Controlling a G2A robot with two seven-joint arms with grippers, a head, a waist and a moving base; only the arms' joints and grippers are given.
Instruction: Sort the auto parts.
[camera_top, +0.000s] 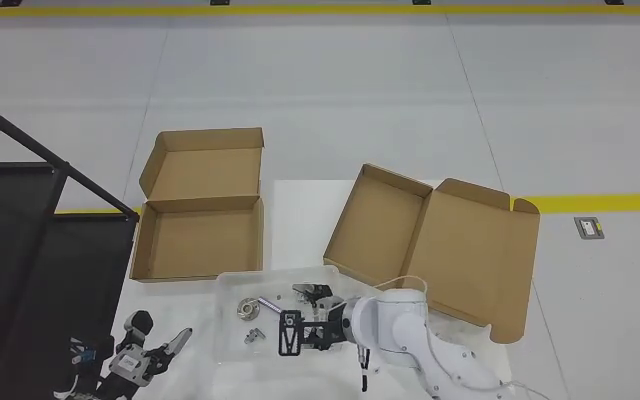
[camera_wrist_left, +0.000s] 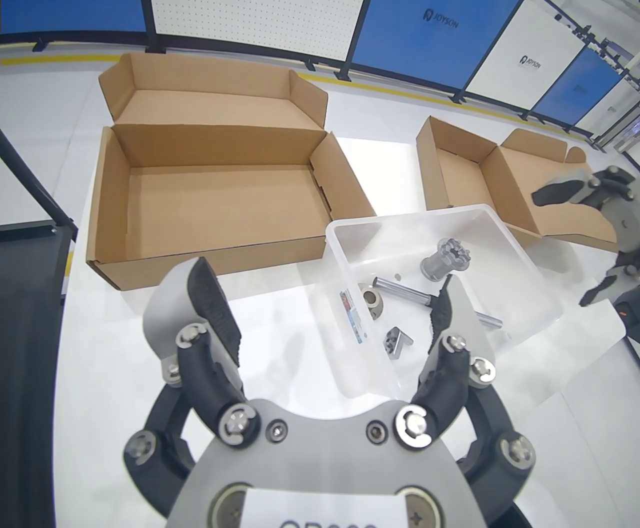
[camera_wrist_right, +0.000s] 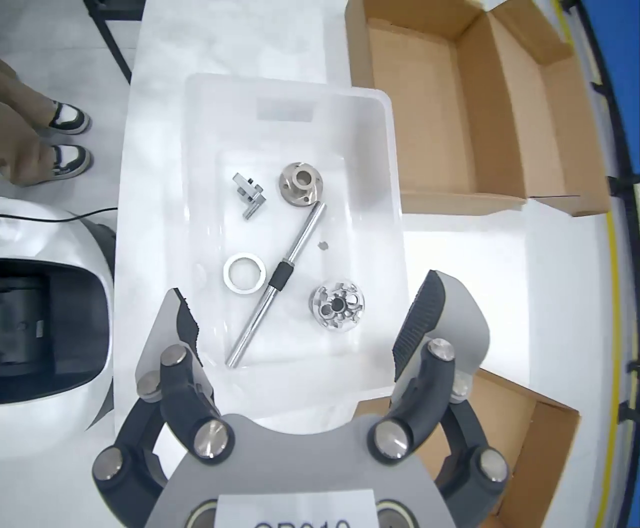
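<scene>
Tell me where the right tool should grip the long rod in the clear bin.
Likely the bare stretch between the black sleeve and the end away from the hub, from straight above, tool across the rod: it lies flat, with free space either side there.

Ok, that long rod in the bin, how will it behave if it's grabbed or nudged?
The rod looks like solid steel, so it is probably stiff and heavy for its thickness. Round and smooth, it may roll in the bin if nudged sideways. The bare metal could slip; the black sleeve near its middle likely grips better.
</scene>
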